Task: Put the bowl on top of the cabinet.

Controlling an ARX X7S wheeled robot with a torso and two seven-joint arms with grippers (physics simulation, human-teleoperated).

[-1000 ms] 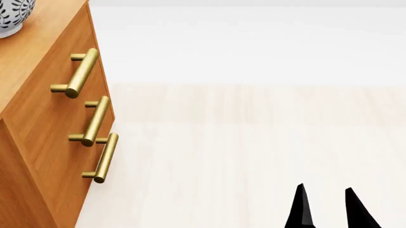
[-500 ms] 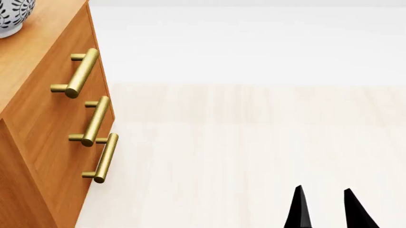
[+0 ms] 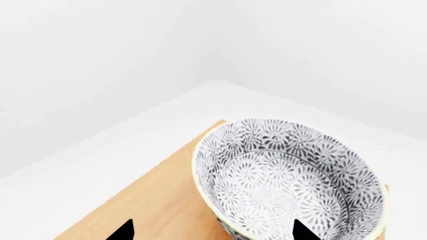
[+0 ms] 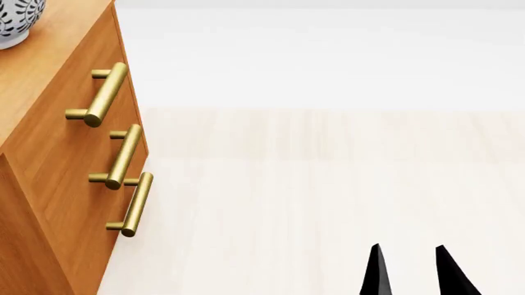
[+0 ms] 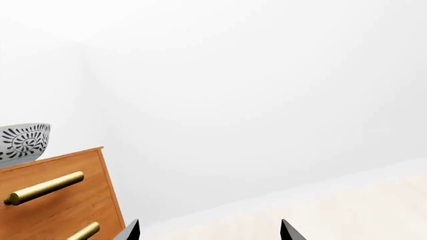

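Bowl sitting upright on cabinet top near its corner, so task looking done; nothing showing inside bowl. Left gripper hovering w/ fingers spread, one tip over the bowl, one outside, apparently let go. Right gripper idling low over floor, fingers apart, empty.

Bowl on cabinet top at far left, right gripper well apart, lower right
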